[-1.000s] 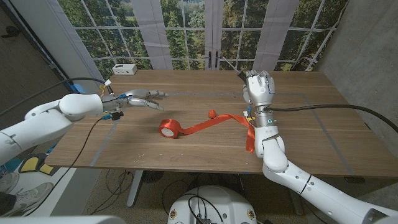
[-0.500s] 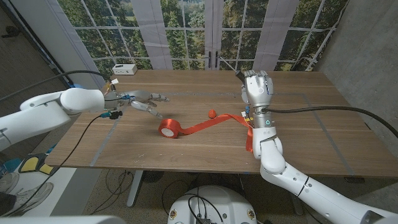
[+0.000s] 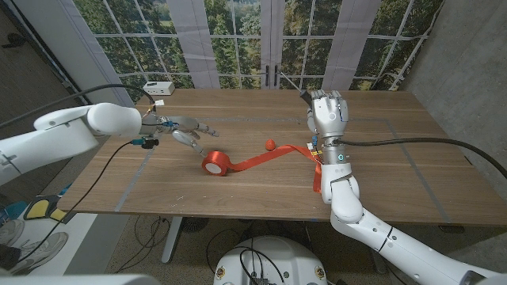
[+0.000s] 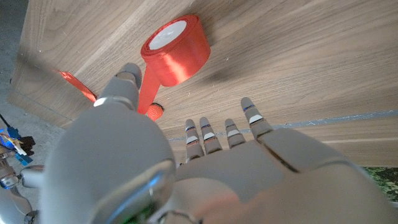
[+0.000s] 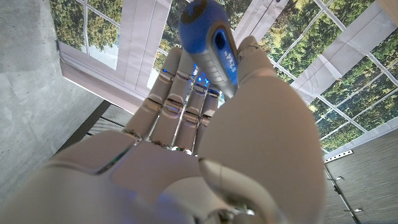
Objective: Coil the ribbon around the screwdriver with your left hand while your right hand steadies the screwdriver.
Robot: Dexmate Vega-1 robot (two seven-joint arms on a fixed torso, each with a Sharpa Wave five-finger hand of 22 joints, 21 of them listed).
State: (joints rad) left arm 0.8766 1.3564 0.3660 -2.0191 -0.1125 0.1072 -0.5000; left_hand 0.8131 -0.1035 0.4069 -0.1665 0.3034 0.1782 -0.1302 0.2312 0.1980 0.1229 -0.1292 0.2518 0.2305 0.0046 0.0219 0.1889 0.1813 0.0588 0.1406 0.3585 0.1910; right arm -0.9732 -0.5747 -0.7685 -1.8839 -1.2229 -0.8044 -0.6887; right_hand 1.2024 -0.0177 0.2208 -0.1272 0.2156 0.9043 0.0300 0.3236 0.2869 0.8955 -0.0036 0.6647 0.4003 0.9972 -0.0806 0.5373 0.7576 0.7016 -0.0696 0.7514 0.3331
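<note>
Red satin ribbon on its spool [image 3: 215,163] lies mid-tabletop, its loose tail [image 3: 269,158] running across the wooden tabletop [image 3: 238,190] toward the right hand [image 3: 328,115]. That hand is wrapped around the blue-handled screwdriver [image 5: 211,40], holding it raised above the tabletop. The left hand [image 3: 181,127] hovers just beside the spool with fingers spread, holding nothing; from the left wrist view its fingertips [image 4: 214,134] point down at the spool [image 4: 176,50]. To do this well, I judge the left hand should grasp the spool rather than the tail near the screwdriver, keeping slack. Open wood surrounds the spool; a white box [image 3: 158,88] sits well apart at the far edge.
</note>
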